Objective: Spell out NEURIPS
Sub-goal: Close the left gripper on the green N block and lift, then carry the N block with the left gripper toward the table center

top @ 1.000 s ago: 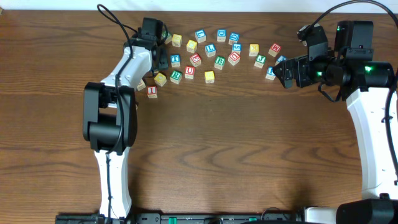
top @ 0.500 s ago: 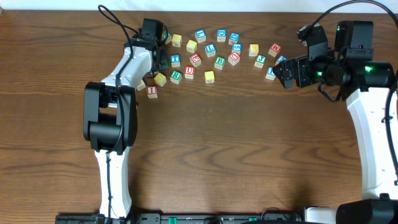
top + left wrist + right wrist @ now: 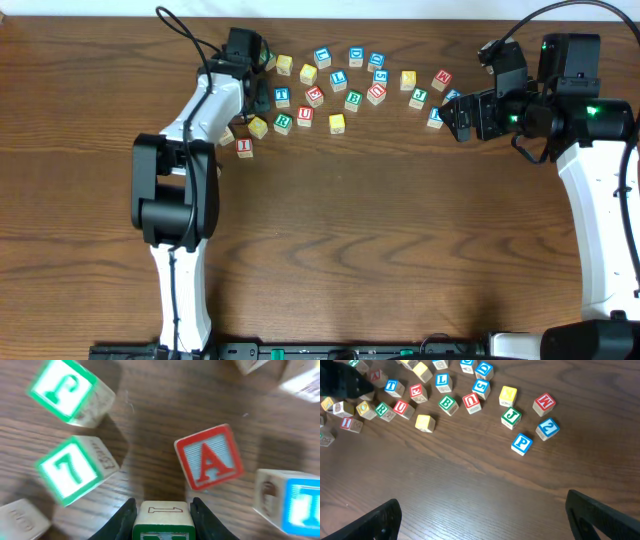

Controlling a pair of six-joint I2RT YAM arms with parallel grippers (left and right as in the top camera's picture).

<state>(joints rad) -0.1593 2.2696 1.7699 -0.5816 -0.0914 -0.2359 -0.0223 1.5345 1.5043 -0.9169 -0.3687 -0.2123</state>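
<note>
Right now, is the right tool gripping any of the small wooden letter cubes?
No, the right tool stands wide open with nothing held in it.

The table [image 3: 400,220] is seen as dark, grained wood with a soft sheen — the N cube [image 3: 162,516] as pale, smooth wood, painted green; arm shells [image 3: 598,230] are finished in glossy white plastic

Setting: a robotics test bench of the laboratory kind. Evidence: a left arm [image 3: 180,200] and a right arm [image 3: 600,200], both white and black, rise from a black mounting rail [image 3: 330,352] at the near edge of a dark wood-grain table [image 3: 400,220]. Black cables [image 3: 190,37] run to the wrists (a green indicator lamp [image 3: 592,111] glows on the right arm). Lettered wooden cubes [image 3: 337,123] lie scattered as test pieces. The room beyond the tabletop is out of frame.
</note>
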